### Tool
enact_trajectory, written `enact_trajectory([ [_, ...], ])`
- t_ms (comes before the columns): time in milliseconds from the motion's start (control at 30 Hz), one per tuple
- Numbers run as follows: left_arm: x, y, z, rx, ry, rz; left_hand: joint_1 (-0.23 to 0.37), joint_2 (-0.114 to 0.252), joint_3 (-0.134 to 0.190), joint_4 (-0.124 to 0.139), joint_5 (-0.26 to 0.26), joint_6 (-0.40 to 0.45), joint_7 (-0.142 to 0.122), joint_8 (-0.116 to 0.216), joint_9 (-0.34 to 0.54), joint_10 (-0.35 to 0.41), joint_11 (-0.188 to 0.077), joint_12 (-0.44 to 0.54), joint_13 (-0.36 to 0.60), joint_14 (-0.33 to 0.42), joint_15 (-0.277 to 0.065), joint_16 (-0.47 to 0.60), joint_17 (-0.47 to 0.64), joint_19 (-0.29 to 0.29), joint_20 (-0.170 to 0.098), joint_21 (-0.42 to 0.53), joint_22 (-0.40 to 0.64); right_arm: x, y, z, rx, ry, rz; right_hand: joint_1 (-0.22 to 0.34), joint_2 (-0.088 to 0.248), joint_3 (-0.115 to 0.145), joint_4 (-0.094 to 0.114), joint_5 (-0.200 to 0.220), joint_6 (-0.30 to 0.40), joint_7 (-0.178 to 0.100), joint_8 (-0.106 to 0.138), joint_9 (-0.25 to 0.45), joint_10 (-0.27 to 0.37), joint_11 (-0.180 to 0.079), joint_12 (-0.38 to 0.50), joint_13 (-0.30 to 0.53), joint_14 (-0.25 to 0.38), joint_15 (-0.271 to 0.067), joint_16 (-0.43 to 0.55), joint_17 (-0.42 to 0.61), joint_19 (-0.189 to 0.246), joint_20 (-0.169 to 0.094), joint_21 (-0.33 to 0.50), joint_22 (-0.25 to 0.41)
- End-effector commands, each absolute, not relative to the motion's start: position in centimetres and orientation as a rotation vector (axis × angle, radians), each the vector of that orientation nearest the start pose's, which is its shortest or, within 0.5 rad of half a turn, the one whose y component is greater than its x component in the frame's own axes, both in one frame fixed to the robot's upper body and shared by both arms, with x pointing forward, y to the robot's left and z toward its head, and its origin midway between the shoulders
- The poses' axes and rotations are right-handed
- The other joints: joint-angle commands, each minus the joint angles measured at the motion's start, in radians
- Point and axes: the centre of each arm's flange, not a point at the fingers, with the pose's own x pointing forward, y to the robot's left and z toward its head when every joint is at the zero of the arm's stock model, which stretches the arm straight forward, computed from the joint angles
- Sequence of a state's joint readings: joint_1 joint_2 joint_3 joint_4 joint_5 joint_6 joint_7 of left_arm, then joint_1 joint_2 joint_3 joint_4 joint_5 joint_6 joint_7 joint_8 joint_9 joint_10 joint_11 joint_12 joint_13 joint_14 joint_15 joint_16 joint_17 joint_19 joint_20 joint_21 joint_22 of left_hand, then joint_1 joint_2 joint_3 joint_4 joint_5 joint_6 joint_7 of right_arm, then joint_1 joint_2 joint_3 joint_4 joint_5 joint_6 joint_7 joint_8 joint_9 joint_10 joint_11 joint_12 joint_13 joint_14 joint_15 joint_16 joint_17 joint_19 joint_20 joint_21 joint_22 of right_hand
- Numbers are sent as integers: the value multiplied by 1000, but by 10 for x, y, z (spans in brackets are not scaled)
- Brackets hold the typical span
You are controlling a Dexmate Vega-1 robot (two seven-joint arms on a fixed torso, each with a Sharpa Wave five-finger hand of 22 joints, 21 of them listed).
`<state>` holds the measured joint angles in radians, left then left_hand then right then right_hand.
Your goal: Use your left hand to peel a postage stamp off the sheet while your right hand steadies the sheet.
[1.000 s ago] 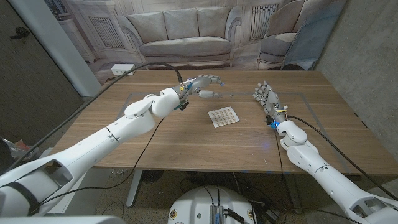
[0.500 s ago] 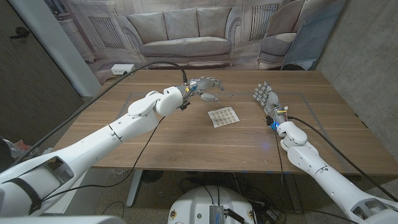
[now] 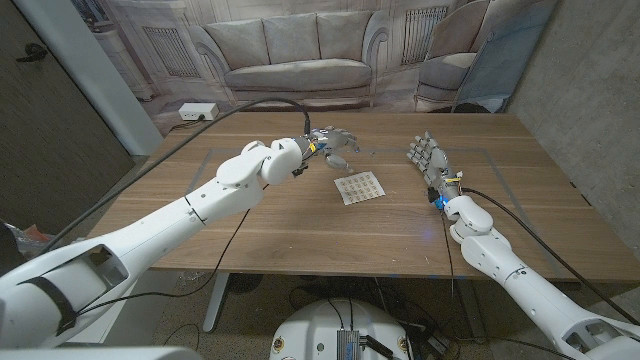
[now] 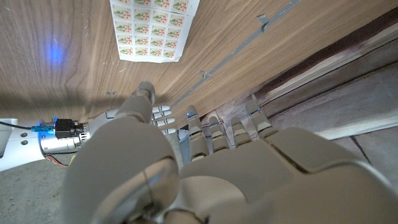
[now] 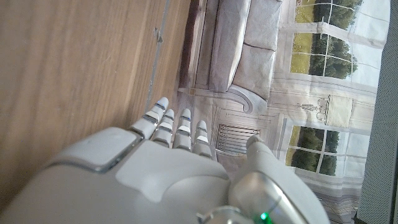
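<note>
from the head view we see the stamp sheet [image 3: 359,187] lying flat on the wooden table [image 3: 300,230], near the middle, turned a little askew. our left hand [image 3: 333,141] hangs over the table just beyond the sheet's far left corner, fingers spread and loosely curled, holding nothing and not touching the sheet. our right hand [image 3: 424,155] stands to the right of the sheet, apart from it, fingers straight and pointing away from us, also holding nothing. a backdrop printed with a sofa [image 3: 295,60] hangs behind the table, and a white power strip [image 3: 197,111] sits by the far left corner.

in the left wrist view we look along the palm of our left hand [image 4: 205,168], its fingers [image 4: 214,134] reaching out with gaps between them and nothing in them. the stamp sheet [image 4: 152,28] lies on the wood beyond the fingertips, rows of small printed stamps plain to see. the right hand [image 4: 134,118] shows past the thumb.

in the right wrist view our right hand [image 5: 155,168] shows its palm, fingers [image 5: 174,127] straight and side by side above bare wood, gripping nothing.
</note>
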<state>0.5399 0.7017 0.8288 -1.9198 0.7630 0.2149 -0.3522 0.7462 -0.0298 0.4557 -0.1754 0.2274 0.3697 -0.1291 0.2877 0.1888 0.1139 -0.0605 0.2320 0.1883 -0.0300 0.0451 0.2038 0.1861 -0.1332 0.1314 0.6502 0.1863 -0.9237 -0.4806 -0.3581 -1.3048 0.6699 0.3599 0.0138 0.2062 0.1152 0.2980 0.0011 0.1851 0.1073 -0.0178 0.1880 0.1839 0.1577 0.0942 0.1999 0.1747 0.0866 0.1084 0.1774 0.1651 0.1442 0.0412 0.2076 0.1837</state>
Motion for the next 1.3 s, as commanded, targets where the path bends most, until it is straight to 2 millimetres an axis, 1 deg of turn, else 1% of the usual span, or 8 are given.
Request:
enact_trajectory([
  [33, 565, 74, 62, 1840, -705, -225, 26, -13, -6, -3, 12, 8, -26, -6, 2, 1, -10, -5, 3, 2, 12, 1, -1, 16, 5, -2, 0, 647, -285, -71, 121, -578, 185, 6, 1, 2, -2, -1, 13, -1, 8, 1, 6, 1, 7, 2, 8, 2, 2, 4, 12, -1, 7, 2],
  [300, 571, 69, 61, 1894, -684, -235, 77, -33, -10, -3, 23, 51, -65, 1, 4, 6, -29, -8, 3, 2, 4, -1, -1, 28, -10, -6, 0, 649, -286, -73, 134, -575, 177, 4, 1, 1, -3, -1, 16, -1, 9, 1, 10, 1, 8, 2, 10, 3, 2, 4, 14, -1, 7, 2],
  [467, 575, 64, 62, 1938, -625, -248, 111, -41, -13, -1, 26, 39, -88, -11, 6, 2, -34, -13, 3, -11, -3, -6, -2, 39, -16, -7, 0, 651, -286, -75, 135, -572, 179, 3, 1, -1, -3, -1, 18, 0, 9, 1, 12, 2, 8, 2, 13, 4, 2, 4, 15, 0, 7, 2],
  [667, 579, 58, 59, 1958, -623, -291, 126, -54, -26, 11, 28, 30, -91, -24, 7, -26, -26, -26, 4, -37, 6, -14, -1, 37, -15, -15, 1, 651, -287, -77, 146, -572, 169, 1, 0, -2, -2, -2, 22, 0, 9, 2, 14, 1, 8, 2, 15, 2, 2, 5, 16, 1, 7, 3],
  [900, 576, 53, 55, 1978, -631, -306, 124, -66, -42, 20, 29, 45, -89, -23, 9, -41, -26, -31, 4, -47, 12, -14, 1, 32, -20, -22, 1, 652, -288, -78, 154, -576, 168, -2, 0, -4, -2, -2, 25, 0, 10, 2, 17, 1, 8, 2, 18, 2, 3, 5, 19, 0, 8, 3],
  [1033, 575, 50, 52, 1997, -626, -317, 124, -73, -51, 24, 30, 72, -87, -15, 11, -45, -26, -32, 4, -50, 14, -13, 2, 31, -21, -25, 1, 653, -288, -79, 158, -574, 167, -4, -1, -5, -1, -2, 27, 0, 10, 2, 18, 1, 8, 2, 20, 1, 3, 5, 20, -1, 8, 3],
  [1067, 575, 50, 51, 1994, -622, -329, 126, -82, -62, 27, 32, 110, -82, -1, 14, -47, -26, -32, 5, -51, 13, -11, 2, 31, -24, -29, 1, 654, -288, -79, 160, -573, 171, -4, -1, -6, -1, -2, 26, 0, 10, 2, 19, 1, 9, 2, 21, 1, 3, 5, 20, -1, 8, 3],
  [1300, 577, 44, 41, 2043, -589, -343, 123, -101, -87, 33, 35, 155, -77, 18, 23, -64, -23, -36, 5, -66, 13, -12, 4, 26, -29, -39, 2, 653, -287, -82, 171, -571, 163, -9, -1, -9, 1, -2, 32, -1, 11, 2, 25, 2, 10, 2, 26, -1, 4, 6, 24, -1, 10, 3],
])
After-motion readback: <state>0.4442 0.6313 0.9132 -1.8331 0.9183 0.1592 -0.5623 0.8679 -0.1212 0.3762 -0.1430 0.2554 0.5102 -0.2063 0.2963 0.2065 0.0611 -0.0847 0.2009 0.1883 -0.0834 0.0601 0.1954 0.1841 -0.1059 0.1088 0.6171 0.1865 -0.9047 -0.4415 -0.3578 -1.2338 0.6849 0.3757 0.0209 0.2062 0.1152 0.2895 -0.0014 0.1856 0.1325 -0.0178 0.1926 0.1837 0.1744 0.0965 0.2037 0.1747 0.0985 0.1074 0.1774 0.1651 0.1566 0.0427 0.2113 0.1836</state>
